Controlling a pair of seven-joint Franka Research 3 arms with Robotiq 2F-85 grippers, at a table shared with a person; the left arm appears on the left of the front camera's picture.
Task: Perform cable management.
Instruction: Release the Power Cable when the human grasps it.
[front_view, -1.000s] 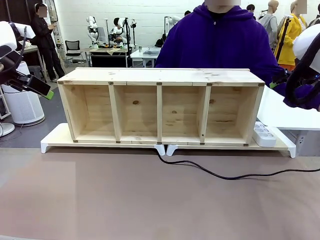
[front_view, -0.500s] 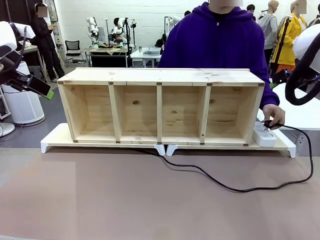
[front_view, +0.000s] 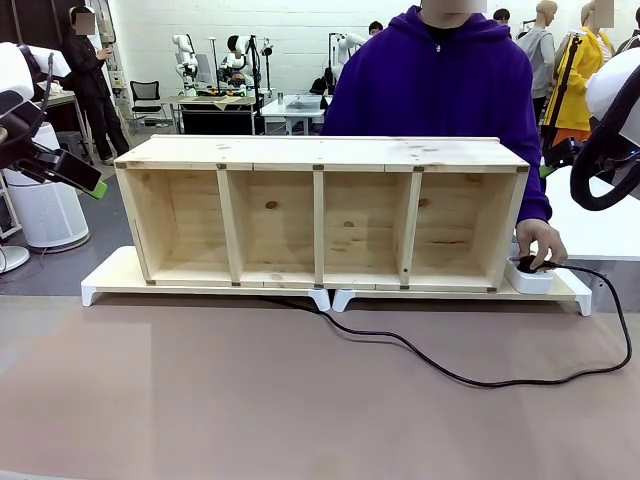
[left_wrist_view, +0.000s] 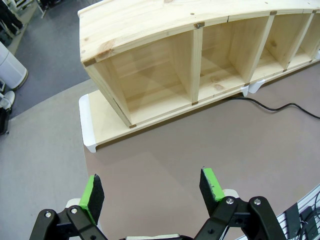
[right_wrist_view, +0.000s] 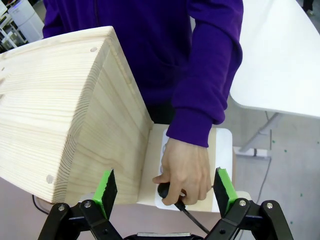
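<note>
— Both claws hang with jaws spread wide, gripping nothing: the left gripper (left_wrist_view: 152, 186) over bare table (left_wrist_view: 200, 150), the right gripper (right_wrist_view: 166, 187) above the shelf's end.

— And the cable (front_view: 470, 377)?

— It snakes from under the wooden shelf (front_view: 320, 210) across the table to the power strip (front_view: 527, 278), where the person's hand (right_wrist_view: 184, 172) presses its plug (right_wrist_view: 167, 190).

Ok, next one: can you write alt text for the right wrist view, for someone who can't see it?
A person's hand in a purple sleeve presses the cable plug into a white power strip beside the end of a wooden shelf. The right gripper hangs above with its green-padded jaws open, touching nothing.
</note>
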